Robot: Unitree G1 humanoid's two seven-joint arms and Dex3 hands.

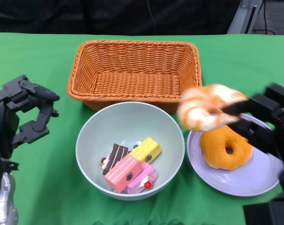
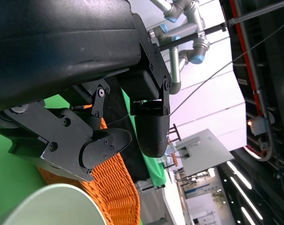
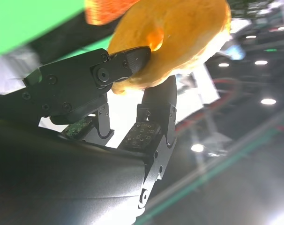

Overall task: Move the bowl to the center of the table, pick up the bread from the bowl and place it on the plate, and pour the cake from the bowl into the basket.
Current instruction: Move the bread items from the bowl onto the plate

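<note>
Your right hand (image 1: 259,119) grips a twisted, ring-shaped bread piece with orange and cream swirls (image 1: 208,108), fingers clamped through and around it, and holds it in the air above the left rim of the round lavender plate (image 1: 254,180). The bread looks blurred in the head view; in the right wrist view you see its golden-orange crust (image 3: 179,37) pinched between black fingertips (image 3: 132,58). On the plate lies 1 orange glazed doughnut-shaped bread (image 1: 224,147), partly under the held piece.

The pale green round bowl (image 1: 95,136) sits near the table's middle, just left of the plate and in front of the rectangular woven orange basket (image 1: 135,70), its far rim overlapping the basket's near wall in the picture. Inside the bowl you have 4 cake slices (image 1: 130,166) clustered at the near side: 1 chocolate-brown, 1 yellow, 1 salmon-pink and 1 magenta with a red cherry.

Your left hand (image 1: 32,112) hovers at the left of the bowl, fingers apart, holding nothing. All rests on a green tablecloth (image 1: 34,56).
</note>
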